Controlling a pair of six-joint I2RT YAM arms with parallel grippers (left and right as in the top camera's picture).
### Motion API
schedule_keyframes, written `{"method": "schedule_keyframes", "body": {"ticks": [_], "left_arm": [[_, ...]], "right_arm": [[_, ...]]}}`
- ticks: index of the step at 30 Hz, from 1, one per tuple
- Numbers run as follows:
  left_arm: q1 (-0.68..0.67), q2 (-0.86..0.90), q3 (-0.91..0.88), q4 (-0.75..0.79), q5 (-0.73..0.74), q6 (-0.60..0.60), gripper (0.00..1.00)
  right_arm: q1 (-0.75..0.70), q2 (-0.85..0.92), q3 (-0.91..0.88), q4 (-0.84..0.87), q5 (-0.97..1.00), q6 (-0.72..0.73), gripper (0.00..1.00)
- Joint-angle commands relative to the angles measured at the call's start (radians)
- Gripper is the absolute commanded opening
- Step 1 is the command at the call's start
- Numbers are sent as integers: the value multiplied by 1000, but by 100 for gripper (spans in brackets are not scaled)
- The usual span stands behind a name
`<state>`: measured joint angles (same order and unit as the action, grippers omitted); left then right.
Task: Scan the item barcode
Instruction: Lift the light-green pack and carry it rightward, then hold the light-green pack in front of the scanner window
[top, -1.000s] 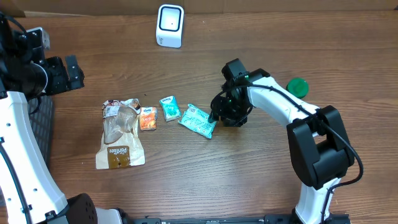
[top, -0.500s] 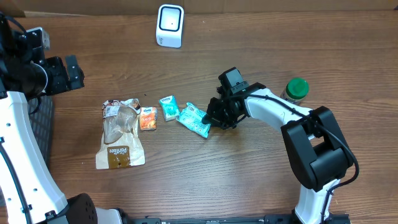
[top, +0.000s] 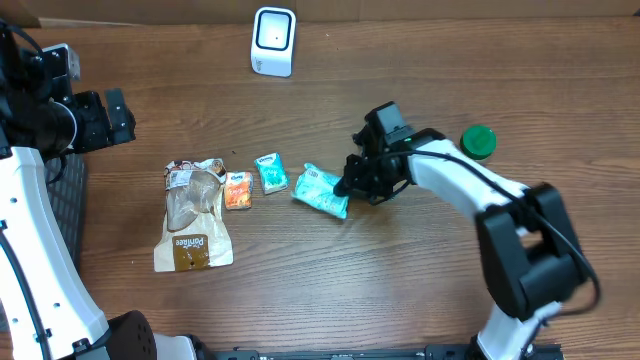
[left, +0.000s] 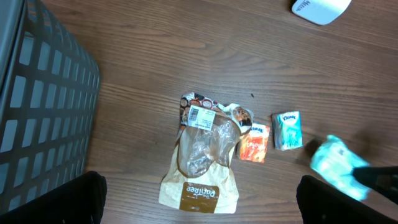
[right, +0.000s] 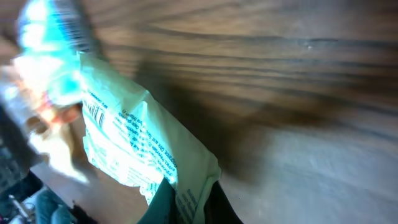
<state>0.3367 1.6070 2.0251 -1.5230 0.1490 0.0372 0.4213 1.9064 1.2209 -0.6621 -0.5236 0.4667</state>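
1. The right arm stretches from the right side toward the middle of the desk (top: 400, 290), with its wrist bent downward.
2. The right end effector (top: 349, 187) is pressed together on the right edge of the teal packet (top: 320, 191).
3. In the right wrist view the teal packet hangs tilted from the fingers (right: 163, 200), with a dark shadow on the wood below.
4. The left end effector (top: 108, 118) stays out at the far left, spread wide and holding nothing.
5. Left of the teal packet lie a tissue pack (top: 272, 173), an orange sachet (top: 238, 190) and a brown bag (top: 193, 220).
6. The white scanner (top: 273, 40) stands at the far edge, well apart.
7. A green-lidded jar (top: 478, 141) is just beside the right arm, and a dark basket (left: 37, 106) is at the left.
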Motion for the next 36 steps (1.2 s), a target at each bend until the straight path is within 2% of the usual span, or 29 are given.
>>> {"method": "schedule_keyframes", "body": {"ticks": [1,11,21,32,36], "left_arm": [[8,3,12,2,0,23,100],[8,3,12,2,0,23,100],[8,3,12,2,0,23,100],[8,3,12,2,0,23,100],[8,3,12,2,0,23,100]], "right_arm": [[-11,-167,5,-33,-24,-115,4],[-12,-435,5,-195,68,-187,4],[-11,-649,5,-288,122,-188,4],[-11,-682,16,-336,119,-183,4],[-11,-632,143,-407,127,-185,4]]}}
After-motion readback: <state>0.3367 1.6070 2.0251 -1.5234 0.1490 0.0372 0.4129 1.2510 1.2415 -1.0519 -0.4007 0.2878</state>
